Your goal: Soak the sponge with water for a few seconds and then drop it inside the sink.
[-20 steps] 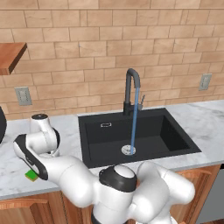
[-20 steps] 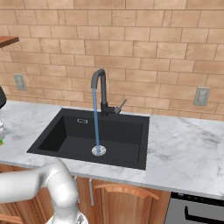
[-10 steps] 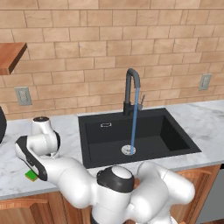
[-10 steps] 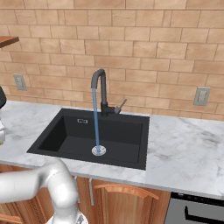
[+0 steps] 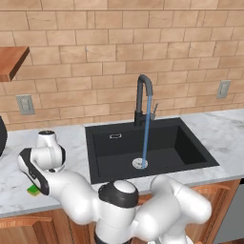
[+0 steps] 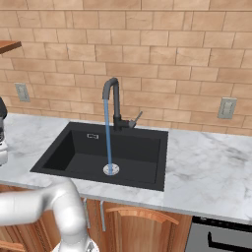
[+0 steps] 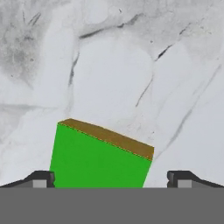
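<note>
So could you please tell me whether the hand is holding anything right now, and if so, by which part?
Nothing is held. The hand is open, one fingertip on each side of the sponge, which lies flat on the marble counter.

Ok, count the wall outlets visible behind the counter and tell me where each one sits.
2. One outlet is on the brick wall left of the sink, below the wooden shelf. The other outlet is on the wall right of the tap. More could lie outside the views.

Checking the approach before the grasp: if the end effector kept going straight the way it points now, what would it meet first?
Most likely the sponge: its green top lies between the open end effector fingertips on the marble counter. Depth is unclear.
</note>
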Controlling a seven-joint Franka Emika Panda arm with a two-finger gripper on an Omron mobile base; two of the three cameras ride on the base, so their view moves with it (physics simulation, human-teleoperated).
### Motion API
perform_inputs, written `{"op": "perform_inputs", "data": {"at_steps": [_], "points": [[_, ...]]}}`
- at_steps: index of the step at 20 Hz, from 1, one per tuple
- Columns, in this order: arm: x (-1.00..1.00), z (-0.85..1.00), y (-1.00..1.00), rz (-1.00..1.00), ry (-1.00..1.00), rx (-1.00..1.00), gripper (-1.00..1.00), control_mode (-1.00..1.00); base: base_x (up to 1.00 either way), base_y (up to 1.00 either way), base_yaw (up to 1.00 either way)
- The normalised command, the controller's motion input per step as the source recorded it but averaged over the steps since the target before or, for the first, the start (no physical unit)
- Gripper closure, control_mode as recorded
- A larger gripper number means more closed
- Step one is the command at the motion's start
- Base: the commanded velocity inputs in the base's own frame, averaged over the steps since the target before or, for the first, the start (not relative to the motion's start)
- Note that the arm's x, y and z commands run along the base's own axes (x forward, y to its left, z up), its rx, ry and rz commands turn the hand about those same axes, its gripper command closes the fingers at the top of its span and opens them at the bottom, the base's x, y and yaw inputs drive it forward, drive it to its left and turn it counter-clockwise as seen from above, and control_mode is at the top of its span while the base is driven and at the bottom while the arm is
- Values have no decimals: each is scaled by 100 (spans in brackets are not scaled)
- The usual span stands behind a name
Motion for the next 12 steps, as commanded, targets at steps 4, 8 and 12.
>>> {"op": "perform_inputs", "data": {"at_steps": [4, 8, 12], "points": [[21, -22, 15, -1, 13, 0, -100, -100, 0, 0, 0], [21, -17, 18, -1, 10, 0, -100, -100, 0, 0, 0], [6, -10, 19, 0, 13, 0, -100, -100, 0, 0, 0]]}}
